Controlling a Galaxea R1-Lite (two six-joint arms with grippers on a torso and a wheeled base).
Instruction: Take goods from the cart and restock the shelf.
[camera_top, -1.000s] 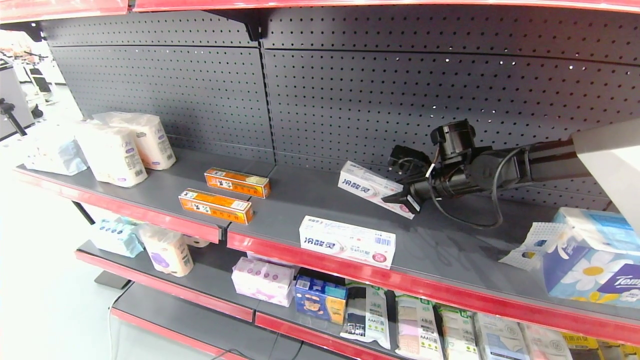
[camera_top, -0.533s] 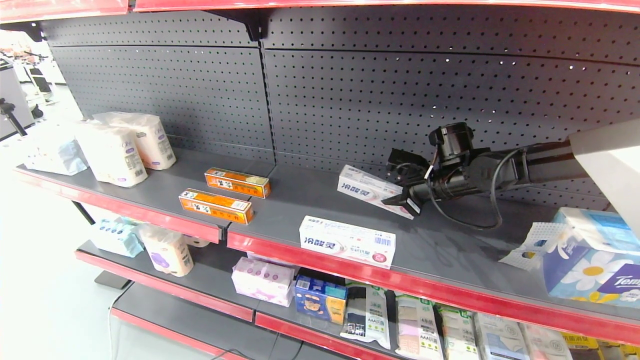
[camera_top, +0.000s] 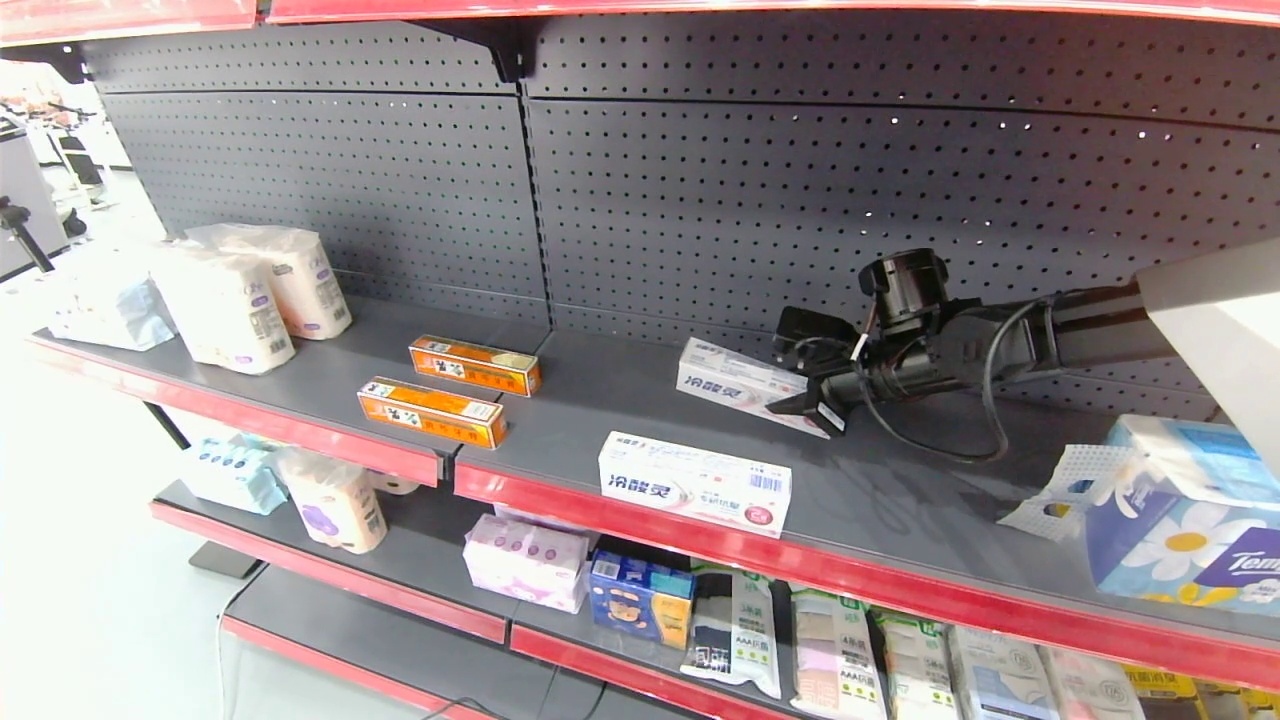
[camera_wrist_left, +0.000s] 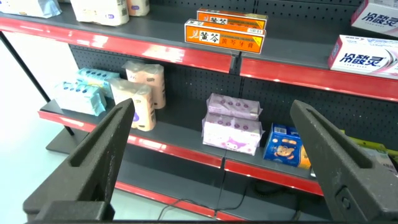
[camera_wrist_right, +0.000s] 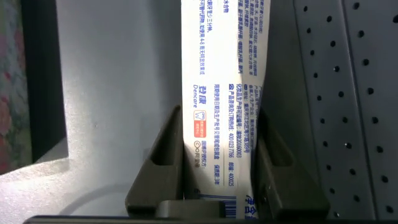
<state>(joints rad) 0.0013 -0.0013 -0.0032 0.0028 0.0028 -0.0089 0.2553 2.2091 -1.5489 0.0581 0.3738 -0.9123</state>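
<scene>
Toothpaste box, white with blue print, long: clamped at one end by right gripper, fingers pressed flat against both long sides of the box; held tilted, low over the back of the middle shelf, near the pegboard; contact with the shelf board not clear. From the left on the same shelf: soft tissue pack at the far end; two white paper-roll packs upright just beside it, one behind the other; two orange boxes lying flat and parallel, slightly apart, the nearer one at the red front edge; second white toothpaste box standing on its long side at the front edge, apart from the held one; blue flowered tissue pack at the right end. Shelf below, from the left: pale blue pack, roll pack with purple print, pink tissue pack, small blue carton, row of flat bagged goods. Left gripper: jaws spread wide, facing the lower shelves, with the pink tissue pack seen between its fingers farther off
</scene>
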